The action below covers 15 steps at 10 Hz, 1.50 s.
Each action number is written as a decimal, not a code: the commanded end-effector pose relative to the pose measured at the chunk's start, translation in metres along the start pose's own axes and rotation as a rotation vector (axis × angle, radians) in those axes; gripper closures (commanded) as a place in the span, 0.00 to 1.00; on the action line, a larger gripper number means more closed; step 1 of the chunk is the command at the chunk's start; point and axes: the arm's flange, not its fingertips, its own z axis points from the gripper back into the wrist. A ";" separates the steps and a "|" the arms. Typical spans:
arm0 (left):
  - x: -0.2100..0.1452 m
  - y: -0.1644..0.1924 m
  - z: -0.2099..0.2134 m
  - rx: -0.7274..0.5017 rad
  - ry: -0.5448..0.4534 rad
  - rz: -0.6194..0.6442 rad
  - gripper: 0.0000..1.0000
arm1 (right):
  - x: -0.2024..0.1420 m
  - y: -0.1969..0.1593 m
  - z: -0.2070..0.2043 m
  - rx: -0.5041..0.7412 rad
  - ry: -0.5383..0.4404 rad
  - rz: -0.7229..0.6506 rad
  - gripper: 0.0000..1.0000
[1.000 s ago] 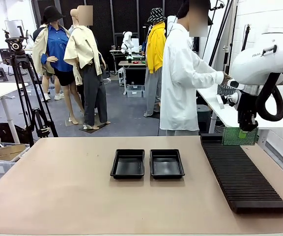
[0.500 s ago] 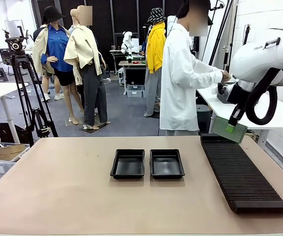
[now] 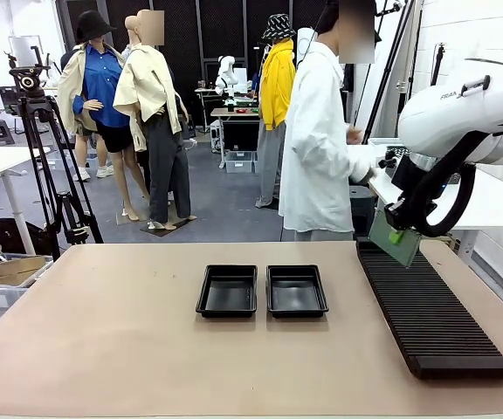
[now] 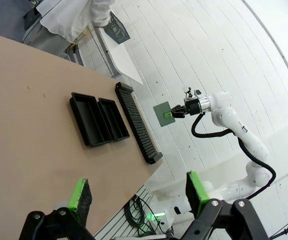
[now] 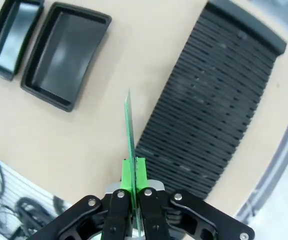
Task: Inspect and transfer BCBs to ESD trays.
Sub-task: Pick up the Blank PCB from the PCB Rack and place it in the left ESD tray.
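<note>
My right gripper [image 3: 397,236] is shut on a green BCB [image 3: 389,239] and holds it tilted in the air above the far left corner of the ribbed rack [image 3: 426,305]. In the right wrist view the BCB [image 5: 129,125] stands edge-on between the green pads of the gripper [image 5: 134,172], over the table between a tray and the rack [image 5: 219,105]. Two black ESD trays [image 3: 227,291] [image 3: 297,291] lie side by side mid-table with nothing in them. My left gripper [image 4: 138,192] hangs open high above the table, looking down on the trays [image 4: 87,119] and the held BCB [image 4: 162,113].
A person in a white shirt [image 3: 321,131] stands at the far right of the table, turned toward a side table [image 3: 487,205]. The long black rack runs along the table's right side. A tripod [image 3: 46,157] stands at the far left.
The right arm has carried the BCB leftward and tilted it from hanging flat-on to slanted. The person has drawn the hand back from the side table.
</note>
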 end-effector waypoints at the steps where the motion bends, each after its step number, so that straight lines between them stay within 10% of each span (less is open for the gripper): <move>1: 0.000 -0.002 0.002 -0.010 -0.003 0.003 0.00 | 0.001 0.018 -0.004 0.012 -0.058 -0.167 1.00; 6: 0.000 -0.002 0.002 -0.010 -0.003 0.003 0.00 | 0.017 0.029 -0.027 0.213 -0.168 -0.495 1.00; 15: 0.000 -0.002 0.002 -0.010 -0.003 0.003 0.00 | 0.061 0.094 -0.085 0.536 -0.193 -0.504 1.00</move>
